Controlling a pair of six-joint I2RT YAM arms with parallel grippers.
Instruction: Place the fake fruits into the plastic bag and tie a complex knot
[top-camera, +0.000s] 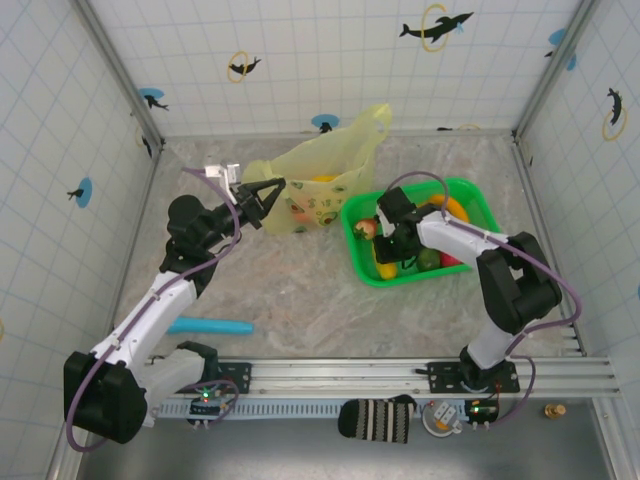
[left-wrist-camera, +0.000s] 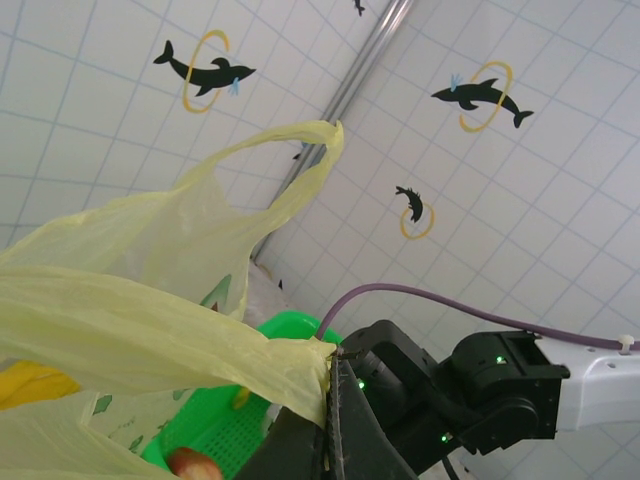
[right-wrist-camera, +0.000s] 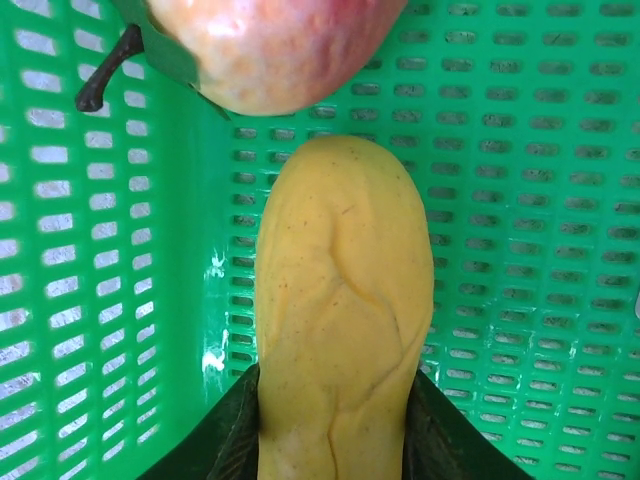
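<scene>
The pale yellow-green plastic bag (top-camera: 325, 165) stands at the back of the table, with a yellow fruit (top-camera: 322, 180) showing inside. My left gripper (top-camera: 272, 192) is shut on one bag handle; in the left wrist view the film (left-wrist-camera: 150, 330) is bunched between the jaws of the left gripper (left-wrist-camera: 335, 400). My right gripper (top-camera: 388, 258) reaches down into the green tray (top-camera: 478, 200). In the right wrist view a long yellow fruit (right-wrist-camera: 340, 300) sits between my fingers (right-wrist-camera: 235, 435), which press both its sides. A red-pink strawberry (right-wrist-camera: 270, 50) lies just beyond it.
Orange, green and red fruits (top-camera: 440, 258) lie in the tray beside the right arm. A teal stick (top-camera: 210, 326) lies near the left arm's base. Tiled walls close in the left, back and right sides. A metal rail (top-camera: 400, 375) runs along the near edge.
</scene>
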